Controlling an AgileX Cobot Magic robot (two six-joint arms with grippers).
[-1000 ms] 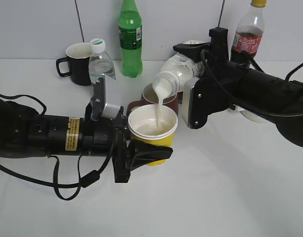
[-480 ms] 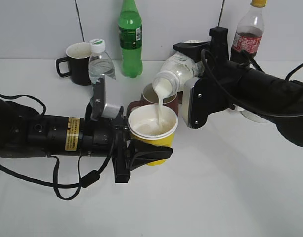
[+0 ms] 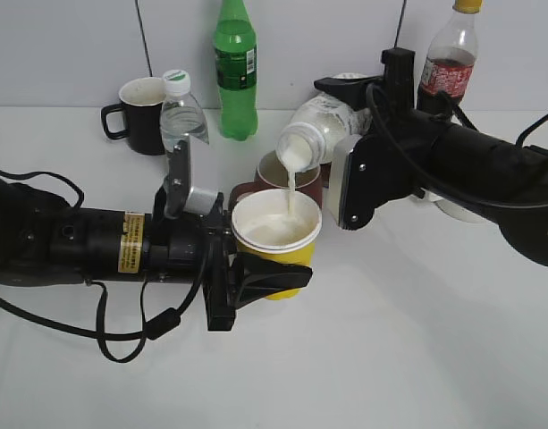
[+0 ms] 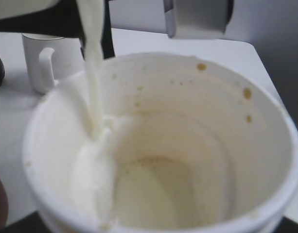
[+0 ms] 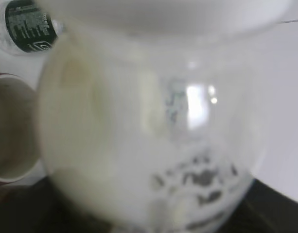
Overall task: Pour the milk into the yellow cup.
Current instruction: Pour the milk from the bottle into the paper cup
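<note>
My left gripper (image 3: pixel 256 273) is shut on the yellow cup (image 3: pixel 275 241) and holds it upright at the table's middle. My right gripper (image 3: pixel 354 98) is shut on the milk bottle (image 3: pixel 316 130), tilted mouth-down to the left above the cup. A thin white stream of milk (image 3: pixel 291 192) falls into the cup. In the left wrist view the cup's white inside (image 4: pixel 187 145) fills the frame, with the stream (image 4: pixel 93 73) running down its left wall and milk pooling at the bottom. The right wrist view shows the bottle (image 5: pixel 153 136) close up and blurred; the jaws are hidden.
A red-brown mug (image 3: pixel 305 183) stands right behind the cup. A black mug (image 3: pixel 139 112), a clear water bottle (image 3: pixel 182 112) and a green bottle (image 3: pixel 235 67) stand at the back left. A cola bottle (image 3: pixel 451 58) stands at the back right.
The milk bottle has tilted back a little and the stream has thinned. The milk level in the cup has risen slightly. Both arms stay almost still.
</note>
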